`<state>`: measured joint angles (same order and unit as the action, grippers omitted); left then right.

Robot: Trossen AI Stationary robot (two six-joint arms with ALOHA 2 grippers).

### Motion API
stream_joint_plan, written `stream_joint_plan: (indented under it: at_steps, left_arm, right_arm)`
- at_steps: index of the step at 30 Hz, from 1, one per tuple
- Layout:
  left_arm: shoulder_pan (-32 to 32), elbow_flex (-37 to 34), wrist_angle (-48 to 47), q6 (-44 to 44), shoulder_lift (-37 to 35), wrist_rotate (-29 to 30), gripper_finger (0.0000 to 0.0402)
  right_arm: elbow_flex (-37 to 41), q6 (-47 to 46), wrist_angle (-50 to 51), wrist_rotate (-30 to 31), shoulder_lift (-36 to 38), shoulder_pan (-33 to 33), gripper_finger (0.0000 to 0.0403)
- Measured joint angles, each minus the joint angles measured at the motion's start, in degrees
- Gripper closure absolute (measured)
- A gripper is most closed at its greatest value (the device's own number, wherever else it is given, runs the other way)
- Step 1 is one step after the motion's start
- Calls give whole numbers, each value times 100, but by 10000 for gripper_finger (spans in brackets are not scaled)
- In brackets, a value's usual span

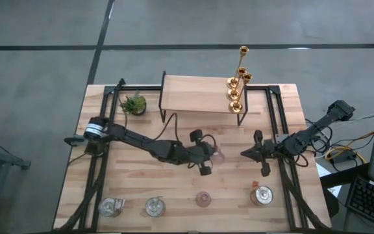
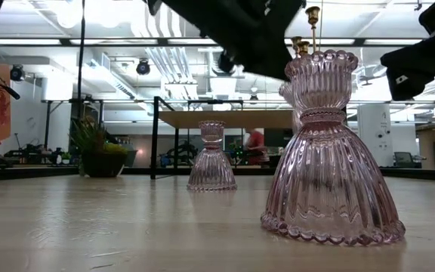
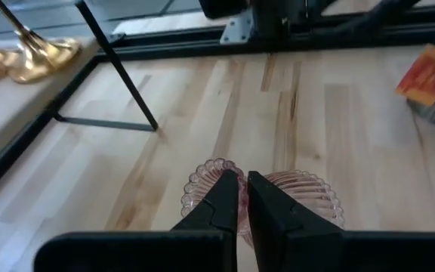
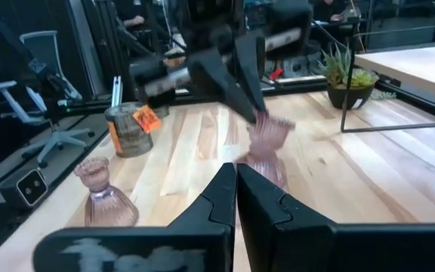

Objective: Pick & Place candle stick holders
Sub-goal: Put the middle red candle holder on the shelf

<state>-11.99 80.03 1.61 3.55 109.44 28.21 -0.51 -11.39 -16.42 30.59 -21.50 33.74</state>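
From above, the left gripper [image 1: 208,156] pinches a pink holder [image 1: 217,155] mid-table; the right gripper [image 1: 257,153] waits closed nearby. Gold holders [image 1: 236,91] stand on the shelf [image 1: 193,94]. At table level, another pink holder [image 2: 331,155] looms near. The left wrist shows fingers [image 3: 225,198] clamping the rim.

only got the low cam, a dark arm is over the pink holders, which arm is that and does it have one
Observer: it's the left arm. The left gripper is shut on the top rim of the mid-table pink holder.
Operator: where's the other arm
Observer: the right gripper is shut and empty. It hangs a little apart from that holder and points at it.
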Motion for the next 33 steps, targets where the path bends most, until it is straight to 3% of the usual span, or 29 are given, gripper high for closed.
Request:
stream_joint_plan:
  at_steps: [11, 33]
  left_arm:
    - [-1, -2, -150, 108, -496, 3, 383]
    - [22, -2, -664, 75, -1254, 46, 383]
  right_arm:
    - [0, 565, -7, 16, 2, 0, 394]
    - [-4, 303, -136, 49, 2, 0, 394]
